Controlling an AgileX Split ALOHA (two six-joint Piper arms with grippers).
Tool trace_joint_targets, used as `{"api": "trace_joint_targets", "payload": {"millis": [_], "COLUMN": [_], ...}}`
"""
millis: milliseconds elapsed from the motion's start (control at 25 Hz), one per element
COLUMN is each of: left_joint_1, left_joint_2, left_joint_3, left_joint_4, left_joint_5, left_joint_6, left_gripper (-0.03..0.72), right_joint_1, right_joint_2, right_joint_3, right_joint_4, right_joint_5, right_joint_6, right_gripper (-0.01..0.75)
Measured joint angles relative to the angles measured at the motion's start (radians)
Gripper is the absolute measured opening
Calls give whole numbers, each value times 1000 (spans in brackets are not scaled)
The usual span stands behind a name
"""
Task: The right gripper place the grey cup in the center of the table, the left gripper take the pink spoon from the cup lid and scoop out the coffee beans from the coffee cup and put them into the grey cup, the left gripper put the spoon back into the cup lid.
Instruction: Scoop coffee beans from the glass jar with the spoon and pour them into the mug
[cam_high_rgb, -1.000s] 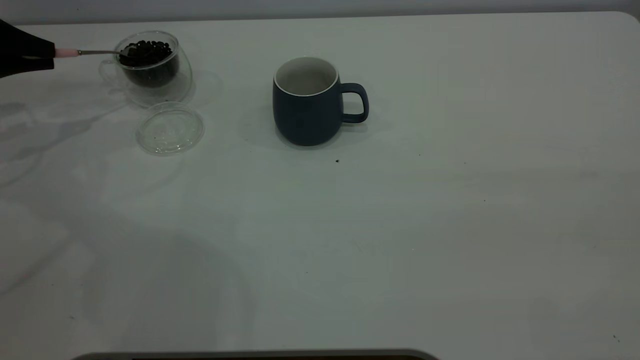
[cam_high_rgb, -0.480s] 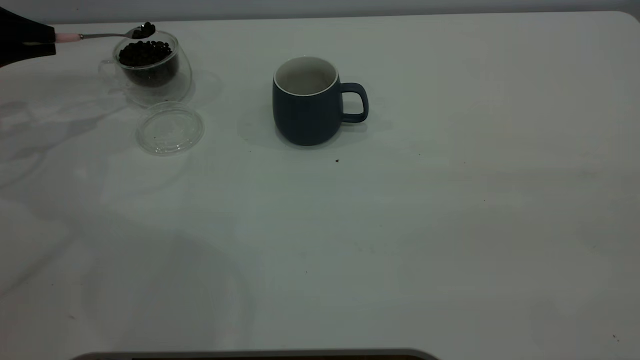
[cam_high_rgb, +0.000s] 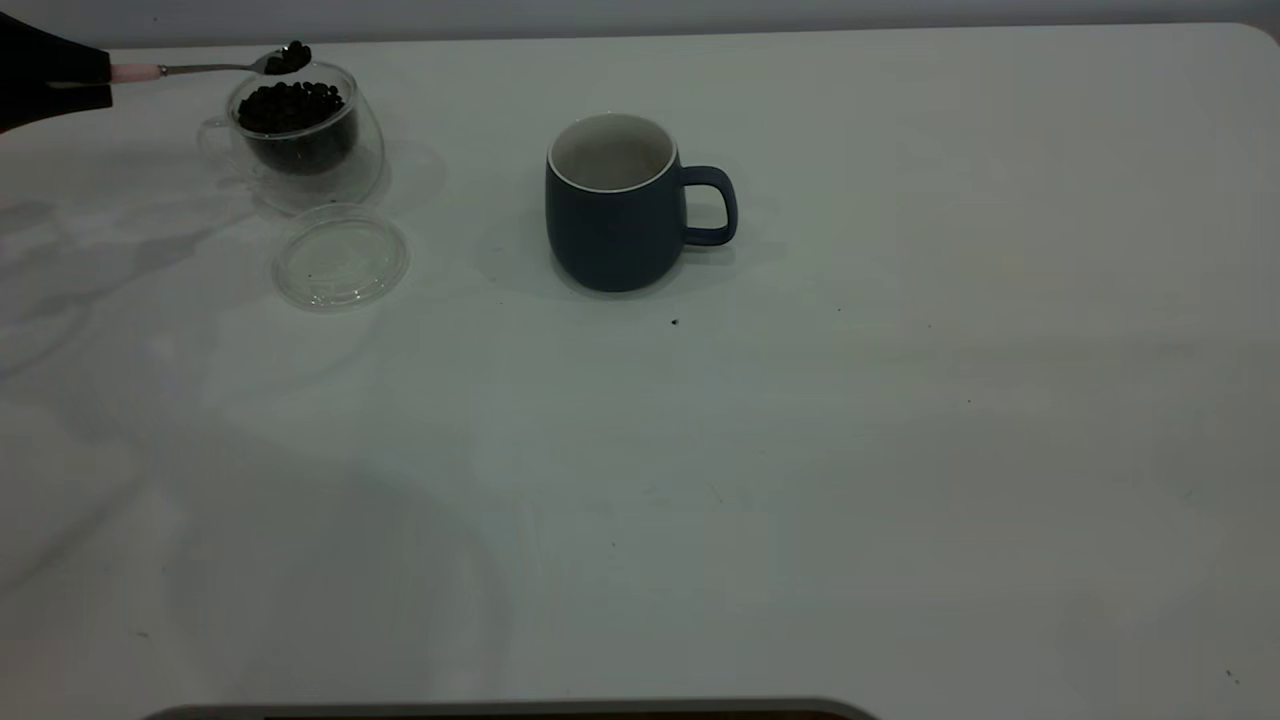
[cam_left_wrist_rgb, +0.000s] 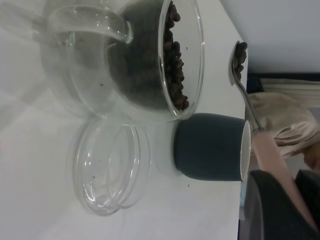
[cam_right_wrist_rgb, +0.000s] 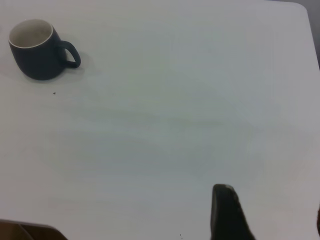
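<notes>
My left gripper (cam_high_rgb: 60, 75) is at the table's far left edge, shut on the pink handle of the spoon (cam_high_rgb: 135, 72). The spoon's bowl (cam_high_rgb: 285, 58) holds coffee beans and hovers just above the far rim of the glass coffee cup (cam_high_rgb: 300, 135), which is full of beans. The clear cup lid (cam_high_rgb: 340, 258) lies empty in front of it. The grey cup (cam_high_rgb: 615, 215) stands upright near the table's middle, handle to the right. The left wrist view shows the gripper (cam_left_wrist_rgb: 290, 197), spoon (cam_left_wrist_rgb: 267, 147), glass cup (cam_left_wrist_rgb: 145, 55), lid (cam_left_wrist_rgb: 111, 167) and grey cup (cam_left_wrist_rgb: 210, 146). My right gripper (cam_right_wrist_rgb: 272, 215) is open and empty, far from the grey cup (cam_right_wrist_rgb: 37, 50).
The white table (cam_high_rgb: 800, 450) stretches wide to the right and front of the grey cup. A small dark speck (cam_high_rgb: 674, 322) lies just in front of the grey cup. The right arm is out of the exterior view.
The spoon has risen out of the glass cup with beans in its bowl and is still rising slowly above the rim. The cups and lid have not moved.
</notes>
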Motion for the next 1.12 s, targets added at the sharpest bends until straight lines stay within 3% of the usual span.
{"api": "trace_joint_targets", "payload": {"millis": [280,760,1120], "left_joint_1": [-71,-309,-401], "left_joint_2": [0,0,0], "left_joint_3": [0,0,0], "left_joint_4": [0,-26,-38], "left_joint_5": [0,0,0], "left_joint_6": [-7,-7,17], "left_gripper": [134,134,134], "right_joint_1": [0,0,0], "right_joint_2": [0,0,0], "right_joint_3": [0,0,0], "right_joint_4": [0,0,0], "right_joint_5": [0,0,0], "right_joint_6": [0,0,0], "right_gripper": [456,456,456]}}
